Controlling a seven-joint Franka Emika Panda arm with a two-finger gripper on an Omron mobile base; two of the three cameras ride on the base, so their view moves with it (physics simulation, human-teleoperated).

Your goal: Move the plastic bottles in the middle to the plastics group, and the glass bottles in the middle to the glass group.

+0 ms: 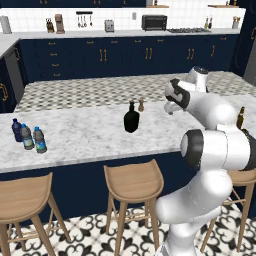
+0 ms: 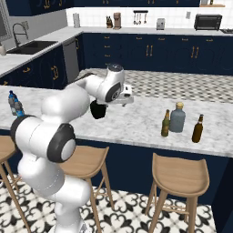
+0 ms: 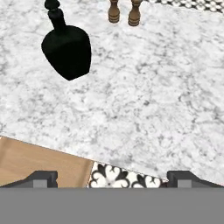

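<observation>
The squat black bottle point(image 1: 131, 120) point(image 3: 68, 48) stands upright mid-counter, partly behind my arm in the right base view point(image 2: 96, 110). My gripper point(image 3: 113, 178) hovers open and empty over the counter's front edge, to the right of that bottle and apart from it. At the left end, two clear water bottles point(image 1: 26, 136) point(image 1: 39, 140) stand beside a dark blue bottle point(image 1: 16, 129). At the right end, the olive-green bottle point(image 2: 166, 123) stands against the grey-blue bottle point(image 2: 177, 117), with a dark-brown bottle point(image 2: 197, 129) close by.
Two small brown shakers point(image 3: 113, 11) point(image 3: 134, 12) stand just behind the black bottle. Wooden stools point(image 1: 134, 181) point(image 2: 180, 175) line the front of the marble counter point(image 1: 85, 135). Bare marble lies between the black bottle and both groups.
</observation>
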